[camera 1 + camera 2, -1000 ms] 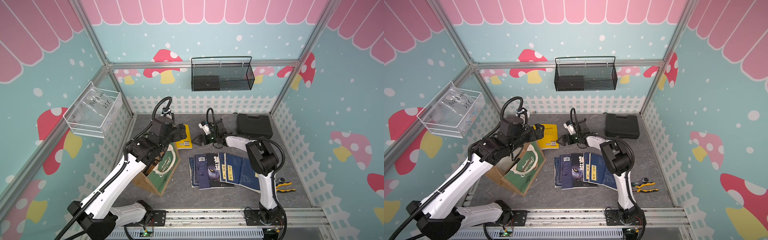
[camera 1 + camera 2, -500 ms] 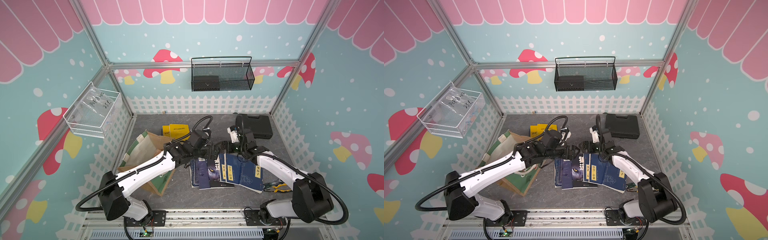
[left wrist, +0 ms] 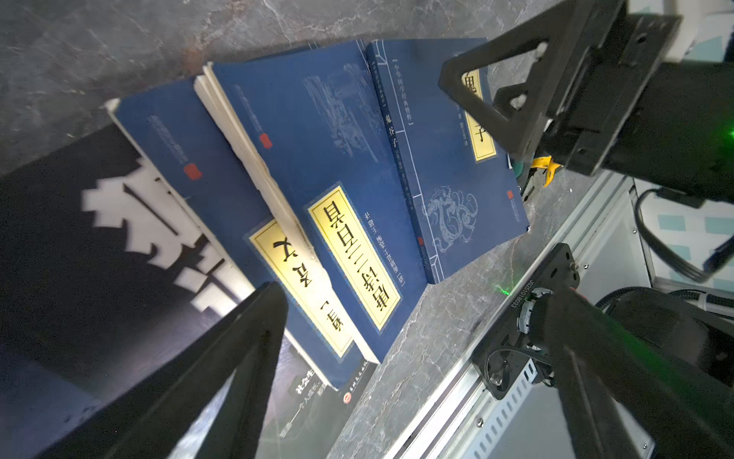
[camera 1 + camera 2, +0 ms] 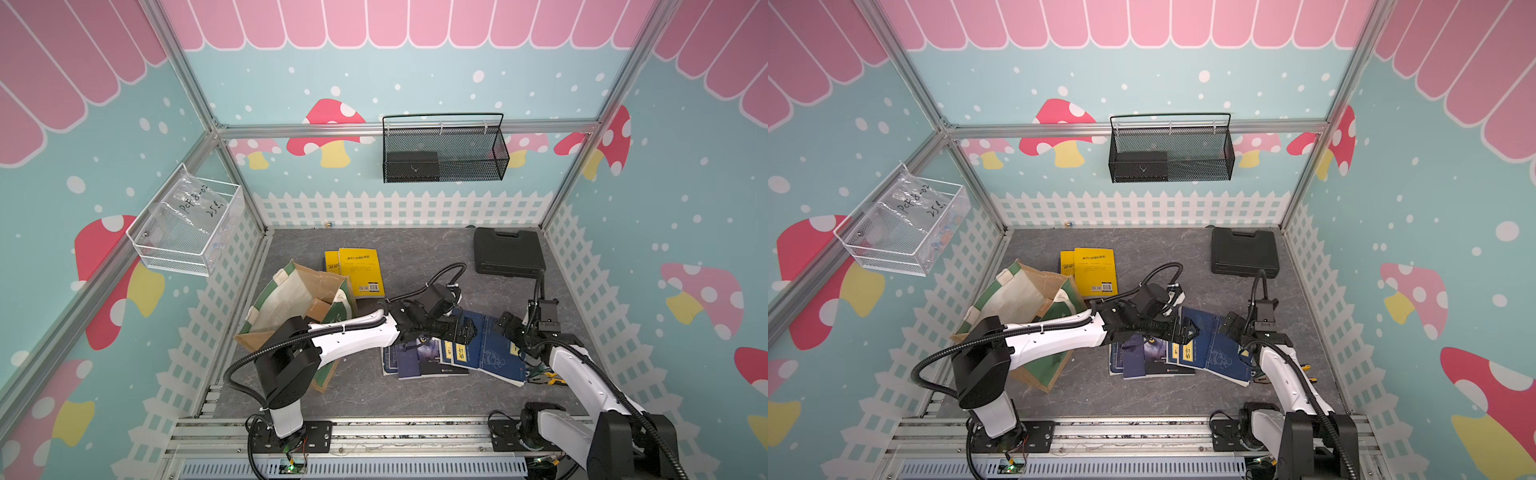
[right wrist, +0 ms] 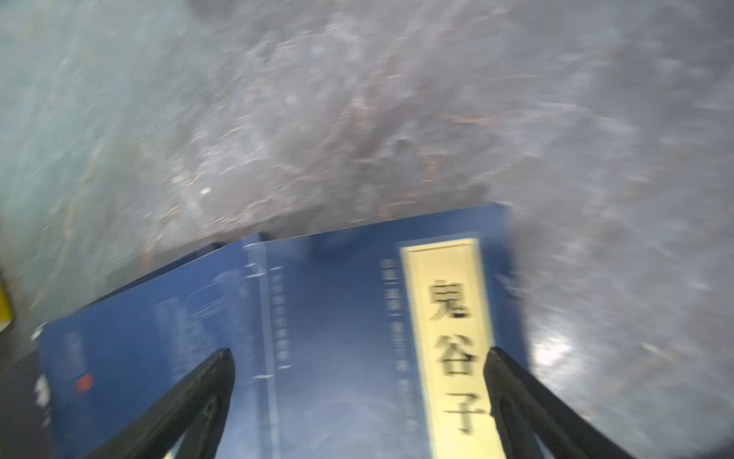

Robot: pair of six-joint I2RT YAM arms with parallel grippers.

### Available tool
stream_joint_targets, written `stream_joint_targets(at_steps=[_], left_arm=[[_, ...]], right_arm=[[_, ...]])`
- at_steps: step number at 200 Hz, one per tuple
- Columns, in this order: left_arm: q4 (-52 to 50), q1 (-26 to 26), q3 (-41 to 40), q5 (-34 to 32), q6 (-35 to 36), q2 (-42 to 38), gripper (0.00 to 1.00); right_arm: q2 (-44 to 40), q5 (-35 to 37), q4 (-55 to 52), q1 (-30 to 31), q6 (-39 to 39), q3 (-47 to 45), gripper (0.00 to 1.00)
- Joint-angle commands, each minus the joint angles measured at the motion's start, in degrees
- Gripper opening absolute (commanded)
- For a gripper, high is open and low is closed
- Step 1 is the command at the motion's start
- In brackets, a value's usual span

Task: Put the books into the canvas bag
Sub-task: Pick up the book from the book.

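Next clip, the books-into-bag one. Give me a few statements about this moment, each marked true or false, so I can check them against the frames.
1. The left end effector and the right end effector are both open and hold nothing. True.
2. Two yellow books lie beside the canvas bag, apart from the navy spread. True.
3. The right end effector is over one of the yellow books. False: it is over a navy book with a yellow label.
4. The black case lies inside the canvas bag. False: it lies on the table, by the far right corner.
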Motion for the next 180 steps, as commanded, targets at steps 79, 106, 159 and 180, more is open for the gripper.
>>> stream_joint_targets(at_steps=[79, 106, 159, 180], left_arm=[[0.58, -0.75, 10.19, 10.77, 0.03, 9.68, 0.99], [-0.38, 0.18, 8.25, 8.54, -1.95, 9.27, 0.99], [0.57, 2.76, -0.69, 8.36, -2.94, 4.10, 0.99], [-0.59, 3.01, -1.37, 9.29, -2.76, 4.16, 0.99]], right_arm=[[2.11, -16.35, 9.50, -7.55, -5.01, -5.61, 1.00], [0.84, -25.10, 12.80, -6.67, -5.53, -7.44, 1.00], [0.96, -33.20, 15.77, -2.06, -7.24, -7.26, 1.00], [1.38, -34.30, 17.47, 1.76, -6.07, -6.84, 0.99]])
